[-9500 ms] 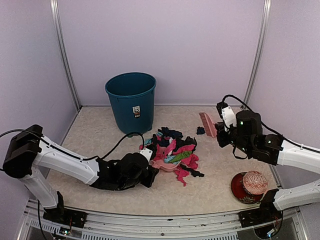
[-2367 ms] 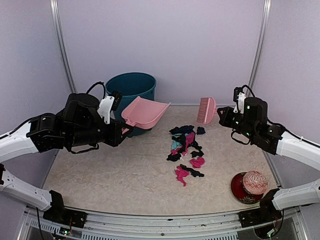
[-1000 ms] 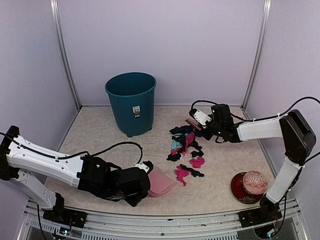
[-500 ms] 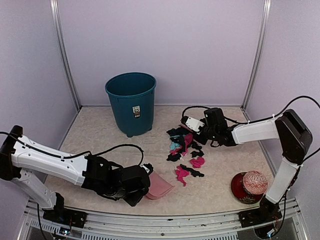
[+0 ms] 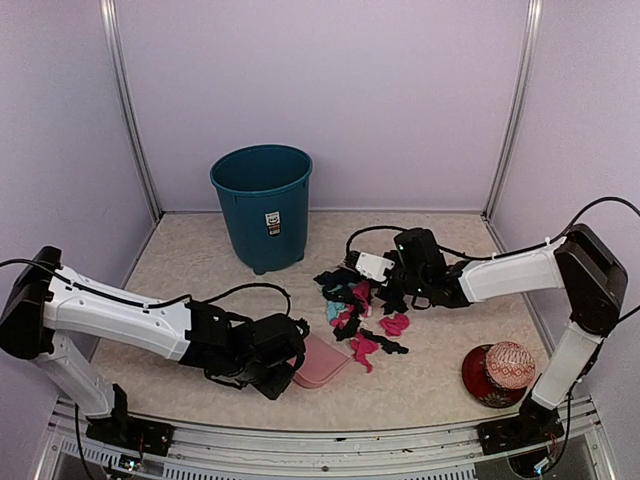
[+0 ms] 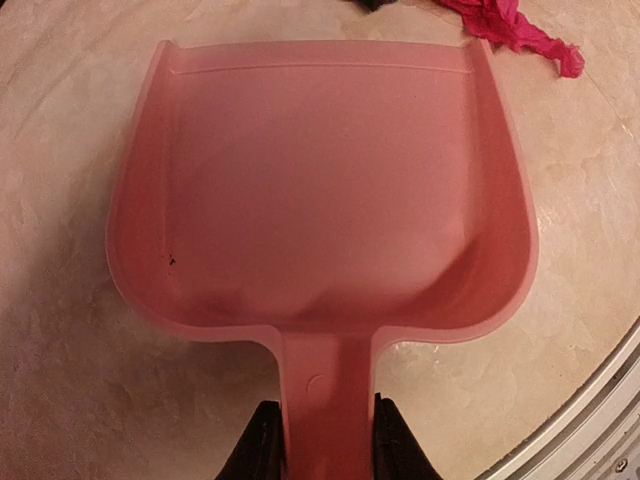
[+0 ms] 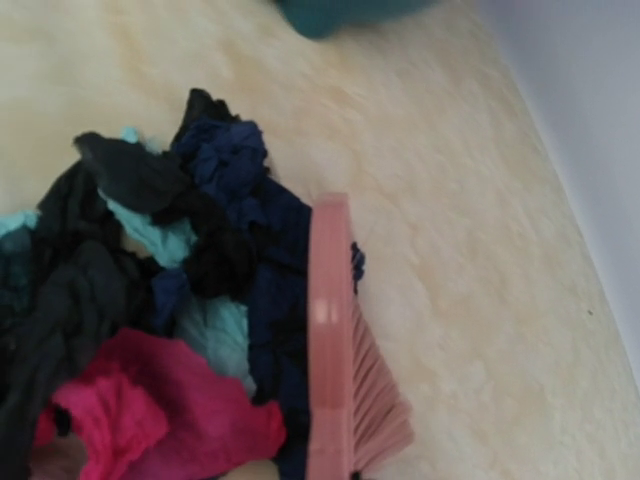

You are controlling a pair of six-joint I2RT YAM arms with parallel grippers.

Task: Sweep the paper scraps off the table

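The left gripper (image 6: 325, 455), its fingers only narrowly apart, clamps the dustpan (image 6: 320, 180) by its handle. The right gripper (image 5: 392, 280), fully closed, grips the brush (image 7: 330, 340). Only the right wrist view shows the bristles touching navy paper scraps (image 5: 355, 305), which lie heaped on the table (image 5: 200, 275) at the dustpan's one o'clock.

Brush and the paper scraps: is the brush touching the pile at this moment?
Touching. The right wrist view shows the brush with its pink back pressed into the navy paper scraps, no gap between them.
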